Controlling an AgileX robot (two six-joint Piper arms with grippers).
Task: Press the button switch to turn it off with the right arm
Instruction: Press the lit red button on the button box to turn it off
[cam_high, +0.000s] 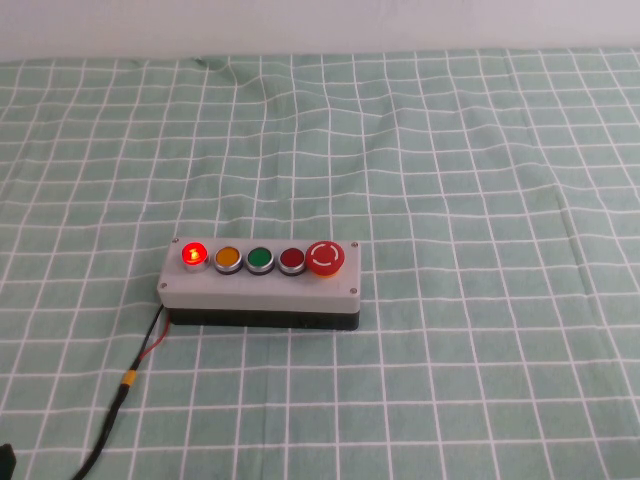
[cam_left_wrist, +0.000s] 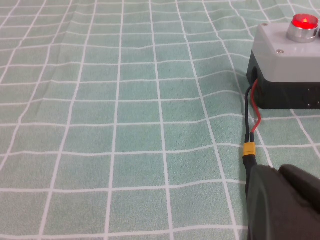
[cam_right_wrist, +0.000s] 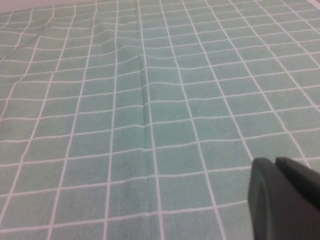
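Switch box, five buttons, one lit button; left claw beside one cable, right claw over counter, both pressed together.

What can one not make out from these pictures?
Left gripper, near the cable: mostly cut off by the left wrist view's edge.
Right gripper, over bare tablecloth: mostly cut off by the right wrist view's edge; the button box lies outside that view.
Button box: left wrist view shows only its end with the lit red button.
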